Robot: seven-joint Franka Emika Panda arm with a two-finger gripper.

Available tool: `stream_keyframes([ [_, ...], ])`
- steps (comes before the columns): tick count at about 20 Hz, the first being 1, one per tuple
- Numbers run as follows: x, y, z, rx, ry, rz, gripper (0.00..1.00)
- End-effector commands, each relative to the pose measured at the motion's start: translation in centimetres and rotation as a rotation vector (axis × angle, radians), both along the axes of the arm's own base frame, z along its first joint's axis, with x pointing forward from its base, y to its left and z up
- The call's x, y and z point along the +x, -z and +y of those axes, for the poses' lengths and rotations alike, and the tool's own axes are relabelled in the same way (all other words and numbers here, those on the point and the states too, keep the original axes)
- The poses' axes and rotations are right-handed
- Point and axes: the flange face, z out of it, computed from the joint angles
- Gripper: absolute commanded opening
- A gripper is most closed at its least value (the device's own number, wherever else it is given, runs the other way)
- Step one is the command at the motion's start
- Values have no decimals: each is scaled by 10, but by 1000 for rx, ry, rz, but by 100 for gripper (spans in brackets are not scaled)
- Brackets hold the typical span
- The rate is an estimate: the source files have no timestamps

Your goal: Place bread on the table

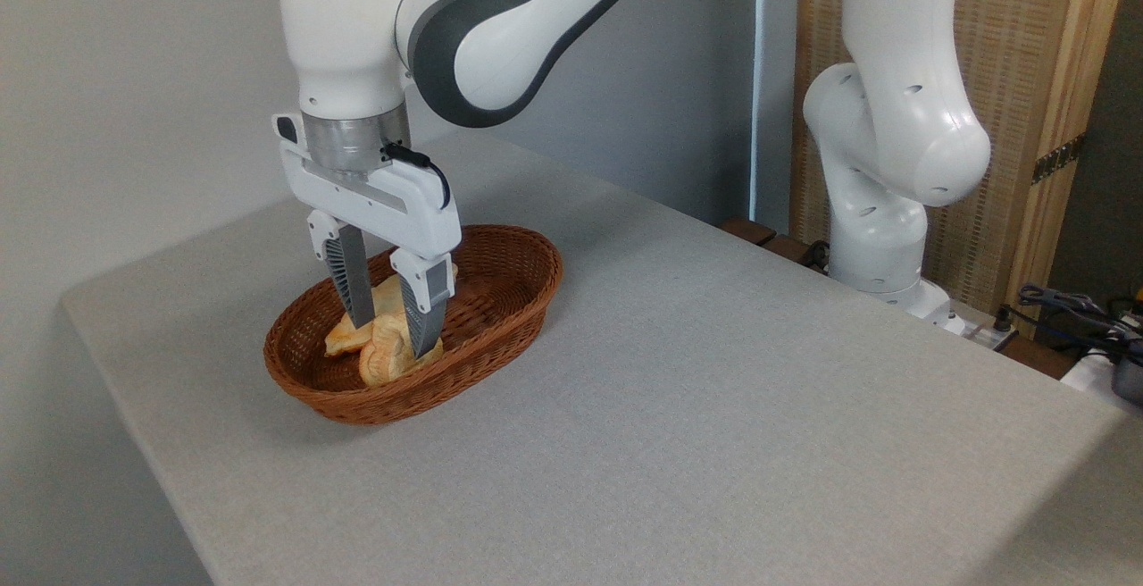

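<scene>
The small, lumpy golden-orange bread [386,355] with pale ridged folds sat low inside a brown oval wicker basket [500,300], which rested toward the left of the large, flat, light grey fabric-covered table [714,407].

From my screen, a plain pale grey wall [134,77] filled the frame's left and centre — unevenly lit. At upper right stood a woven-cane screen in a light wooden frame [1027,50], with tangled cables [1063,305] at its foot.
</scene>
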Motion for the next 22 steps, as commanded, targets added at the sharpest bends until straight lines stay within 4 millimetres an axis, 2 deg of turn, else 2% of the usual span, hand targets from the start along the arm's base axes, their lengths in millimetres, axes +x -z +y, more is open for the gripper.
stream_keyframes([
  [1,2,0,-2,-5,-2,-18,45],
  [2,2,0,-2,-5,0,-18,37],
  [3,3,1,-2,-4,1,-17,36],
  [13,3,-1,-2,-6,0,-20,37],
  [15,1,-10,-1,-12,-2,-32,37],
  [19,-7,-41,4,-30,-11,-77,37],
  [22,-12,-60,18,-37,-27,-92,39],
])
